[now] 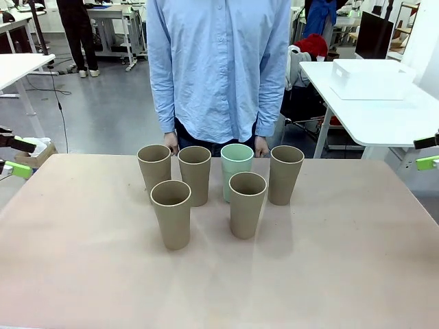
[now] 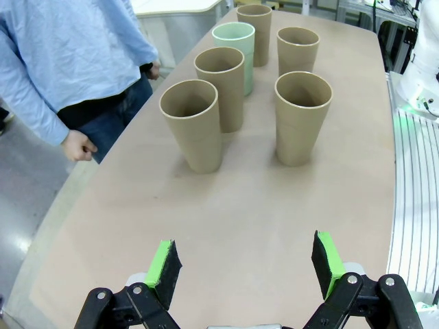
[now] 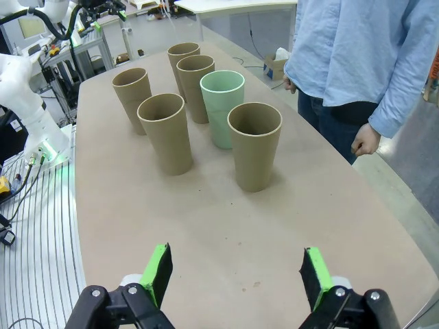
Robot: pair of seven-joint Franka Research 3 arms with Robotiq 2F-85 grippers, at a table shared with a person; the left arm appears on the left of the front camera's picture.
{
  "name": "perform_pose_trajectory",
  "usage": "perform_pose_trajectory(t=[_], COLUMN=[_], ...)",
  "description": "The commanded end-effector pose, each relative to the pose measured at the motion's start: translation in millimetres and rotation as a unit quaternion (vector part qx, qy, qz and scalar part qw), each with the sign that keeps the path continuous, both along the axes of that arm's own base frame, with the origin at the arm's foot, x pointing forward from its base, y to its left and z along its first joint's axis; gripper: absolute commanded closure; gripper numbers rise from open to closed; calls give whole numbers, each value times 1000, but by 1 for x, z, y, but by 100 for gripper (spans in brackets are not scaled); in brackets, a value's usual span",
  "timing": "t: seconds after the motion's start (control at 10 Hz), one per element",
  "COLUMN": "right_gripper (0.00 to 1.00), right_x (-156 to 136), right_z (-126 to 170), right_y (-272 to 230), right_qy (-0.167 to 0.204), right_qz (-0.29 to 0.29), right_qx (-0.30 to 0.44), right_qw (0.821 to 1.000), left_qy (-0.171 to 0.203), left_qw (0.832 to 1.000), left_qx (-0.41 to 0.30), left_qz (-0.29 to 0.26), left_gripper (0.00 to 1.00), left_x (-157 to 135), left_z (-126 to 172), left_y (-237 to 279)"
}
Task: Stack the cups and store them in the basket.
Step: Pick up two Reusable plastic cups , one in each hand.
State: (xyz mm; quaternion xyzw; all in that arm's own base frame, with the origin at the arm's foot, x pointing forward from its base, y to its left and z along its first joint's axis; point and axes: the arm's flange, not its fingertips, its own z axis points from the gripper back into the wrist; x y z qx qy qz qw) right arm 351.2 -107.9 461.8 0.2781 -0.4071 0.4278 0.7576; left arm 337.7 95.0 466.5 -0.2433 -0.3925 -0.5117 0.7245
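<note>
Across the front view, five tall tapered matte tan-brown cups (image 1: 171, 214) and one pale mint-green cup (image 1: 236, 161) stand upright on the smooth beige worktop (image 1: 343, 260); the white rectangular plastic basket (image 1: 369, 81) sits on another white table (image 1: 384, 120) (far right). Left wrist view: left gripper (image 2: 245, 266), green-padded jaws wide apart, empty. Right wrist view: right gripper (image 3: 236, 273) likewise gaping, empty.

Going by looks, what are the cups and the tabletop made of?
Tall tan-brown tapered cups: dull, even, no glare, thin rims; likely matte plastic or fibre composite, cannot tell which. Pale mint green cup: same matte finish, probably same material. Beige tabletop: smooth, faintly mottled, low sheen; perhaps laminate or a mat.
</note>
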Motion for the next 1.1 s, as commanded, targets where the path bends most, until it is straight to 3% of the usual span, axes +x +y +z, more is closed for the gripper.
perform_pose_trajectory(t=[0.0, 0.9, 1.0], right_gripper=[0, 0, 0], right_x=[4, 4, 0], right_z=[-1, -1, 0], right_y=[0, 0, 0], right_qy=[-18, -18, 0], right_qz=[2, 2, 0], right_qx=[9, 9, 0], right_qw=[1000, 1000, 1000], left_qy=[-12, -12, -1], left_qw=[1000, 1000, 1000], left_qx=[-9, -9, -3], left_qz=[-4, -4, 1], left_gripper=[0, 0, 0], left_x=[2, 2, 1], left_z=[0, 0, 0], left_y=[-1, -1, -1])
